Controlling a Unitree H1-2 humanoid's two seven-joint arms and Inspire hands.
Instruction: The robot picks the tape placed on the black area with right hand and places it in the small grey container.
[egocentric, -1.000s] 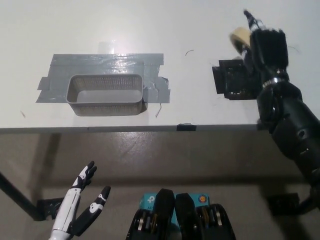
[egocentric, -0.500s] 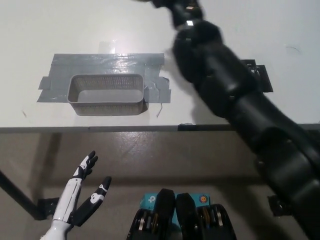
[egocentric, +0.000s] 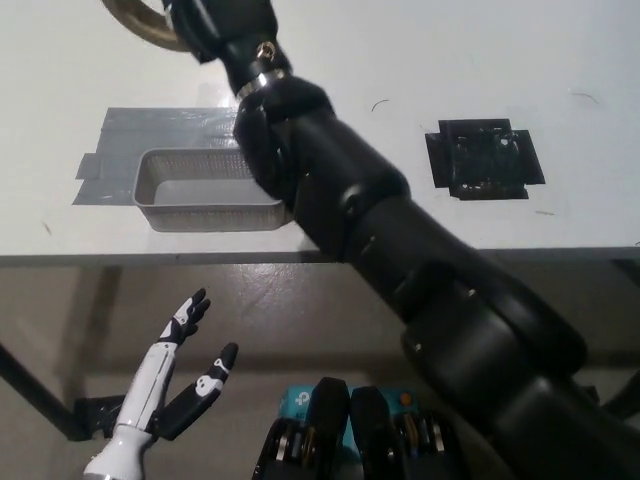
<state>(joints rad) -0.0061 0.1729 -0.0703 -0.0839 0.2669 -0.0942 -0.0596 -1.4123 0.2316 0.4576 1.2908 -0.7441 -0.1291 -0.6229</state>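
The black right hand (egocentric: 215, 22) grips the tape (egocentric: 150, 22), which juts out at nine o'clock from its closed fingers, at twelve o'clock of the grey container (egocentric: 165, 190). The white left hand (egocentric: 180, 385) rests open in front of the table (egocentric: 400, 60).

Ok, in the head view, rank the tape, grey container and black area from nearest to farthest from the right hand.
1. Tape: held in the right hand, top left.
2. Grey container: just below the hand, on the grey taped patch.
3. Black area: far off, at the table's right.

Tan tape (egocentric: 140, 25); grey mesh container (egocentric: 205, 188); black patch (egocentric: 484, 159).
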